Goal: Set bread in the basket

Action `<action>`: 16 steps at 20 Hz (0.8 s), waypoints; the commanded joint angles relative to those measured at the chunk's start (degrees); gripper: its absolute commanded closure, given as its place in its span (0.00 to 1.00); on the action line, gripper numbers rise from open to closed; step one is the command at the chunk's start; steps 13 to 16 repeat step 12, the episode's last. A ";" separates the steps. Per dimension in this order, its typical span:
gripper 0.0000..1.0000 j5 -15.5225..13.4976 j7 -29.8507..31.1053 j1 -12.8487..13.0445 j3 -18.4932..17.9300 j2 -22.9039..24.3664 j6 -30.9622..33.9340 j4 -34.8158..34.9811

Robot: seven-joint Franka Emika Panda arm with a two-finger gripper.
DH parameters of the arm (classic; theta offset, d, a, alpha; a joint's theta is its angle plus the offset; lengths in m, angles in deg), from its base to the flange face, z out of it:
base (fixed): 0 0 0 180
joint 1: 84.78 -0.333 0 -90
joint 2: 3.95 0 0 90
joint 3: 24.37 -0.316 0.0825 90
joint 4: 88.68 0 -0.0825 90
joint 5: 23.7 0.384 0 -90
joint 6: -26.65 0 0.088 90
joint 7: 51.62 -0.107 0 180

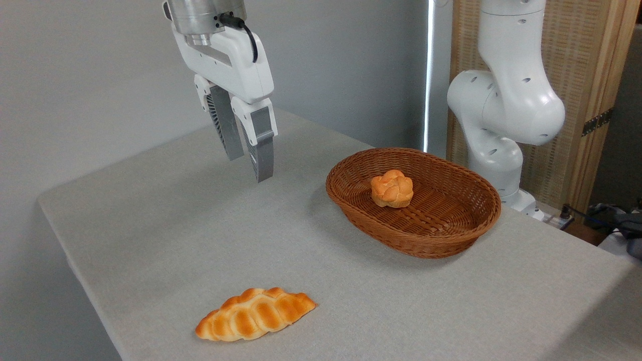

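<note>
The bread (391,188), a small round golden-orange bun with a knotted top, lies inside the basket (466,228), toward its left half. This reddish-brown oval wicker basket stands on the grey table at centre right. My gripper (249,167) hangs in the air well to the left of the basket and high above the tabletop. Its two grey fingers point down with a wide gap between them and nothing held, so it is open.
A longer braided golden loaf (255,314) lies near the table's front edge. The arm's white base (503,110) rises behind the basket at the right, in front of a wooden screen. The table's left edge (55,235) drops off below the gripper's side.
</note>
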 commanded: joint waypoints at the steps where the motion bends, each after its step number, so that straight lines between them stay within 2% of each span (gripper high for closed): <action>1: 0.00 0.60 0.24 -0.48 0.23 -0.23 -0.73 -0.69; 16: 0.00 0.87 0.15 -0.57 -0.38 0.12 0.23 -0.69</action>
